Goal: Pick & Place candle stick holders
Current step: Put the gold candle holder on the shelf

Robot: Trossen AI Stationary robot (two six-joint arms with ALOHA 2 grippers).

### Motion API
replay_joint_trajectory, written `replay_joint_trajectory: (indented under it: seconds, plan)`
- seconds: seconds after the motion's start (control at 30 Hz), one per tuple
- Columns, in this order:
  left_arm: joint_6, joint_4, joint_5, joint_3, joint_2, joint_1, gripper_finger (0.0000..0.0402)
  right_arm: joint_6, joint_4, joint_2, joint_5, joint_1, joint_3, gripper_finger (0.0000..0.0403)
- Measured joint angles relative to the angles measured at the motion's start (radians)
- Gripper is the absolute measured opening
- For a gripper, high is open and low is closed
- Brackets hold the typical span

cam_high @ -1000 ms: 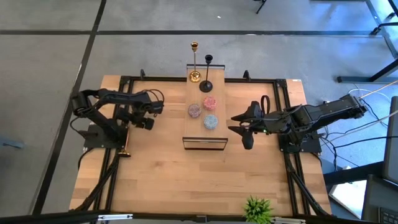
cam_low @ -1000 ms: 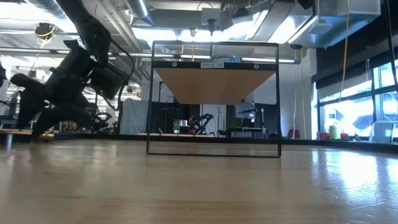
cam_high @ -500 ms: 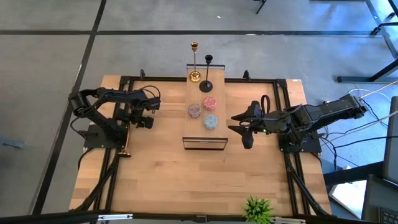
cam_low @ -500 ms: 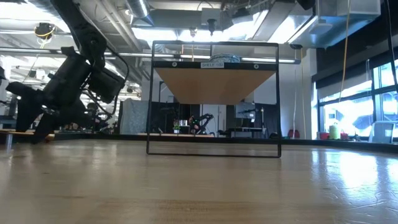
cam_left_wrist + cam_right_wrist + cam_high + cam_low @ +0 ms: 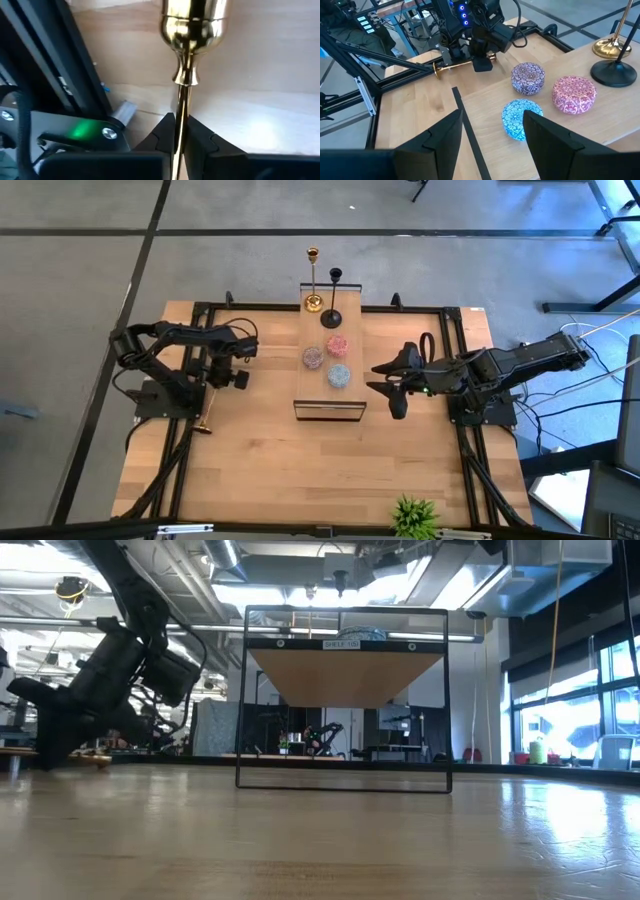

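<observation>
Left arm: folded low at the table's left side, left gripper (image 5: 213, 377) clamped tight. Right arm: stretched inward from the right, right gripper (image 5: 385, 388) fingers parted, empty.

- No text, brand, number or sign can be read anywhere.
- A small white label (image 5: 343, 644) sits on the dark front edge of the shelf board (image 5: 343, 613) in the low view; it carries dark print, but the letters are too small to make out.
</observation>
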Motion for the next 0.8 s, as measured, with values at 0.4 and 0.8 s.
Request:
replay_joint_trajectory:
  seconds: [0.4, 0.8]
  plan:
    - [-0.033, -0.119, -0.006, 0.170, -0.263, -0.047, 0.0012, 0.024, 0.007, 0.000, -0.015, 0.015, 0.000, 0.0213]
    - [-0.180, 0.258, -0.219, 0.458, -0.622, -0.327, 0.0012, 0.015, 0.181, 0.000, -0.266, -0.058, 0.000, 0.0213]
